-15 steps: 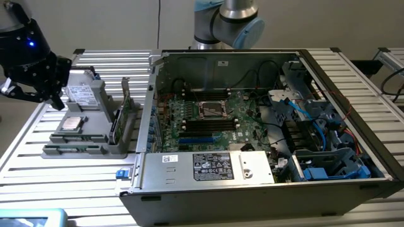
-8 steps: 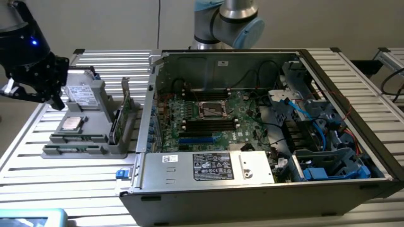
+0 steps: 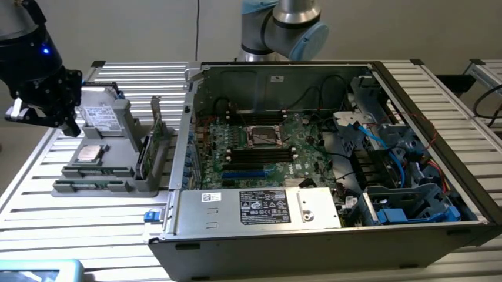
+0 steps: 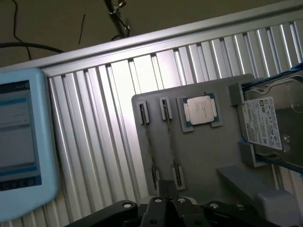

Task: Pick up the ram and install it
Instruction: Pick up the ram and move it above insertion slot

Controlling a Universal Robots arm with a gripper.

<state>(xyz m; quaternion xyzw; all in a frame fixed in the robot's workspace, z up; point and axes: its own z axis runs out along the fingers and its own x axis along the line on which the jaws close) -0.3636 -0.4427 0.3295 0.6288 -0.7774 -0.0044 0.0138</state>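
Barely started, I reckon: my gripper (image 3: 49, 114) hangs shut and empty in the exterior view's upper left, the ram (image 4: 170, 142) sitting in its tray (image 4: 213, 151), pickup and install both left.

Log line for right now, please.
gripper: shut, empty, over parts tray | ram: in tray slot, not gripped | PC case: open

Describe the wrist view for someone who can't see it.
The shut gripper hovers over a grey tray holding two thin ram sticks on edge, a square silver processor chip and a hard drive. The tray sits on a slatted metal table.
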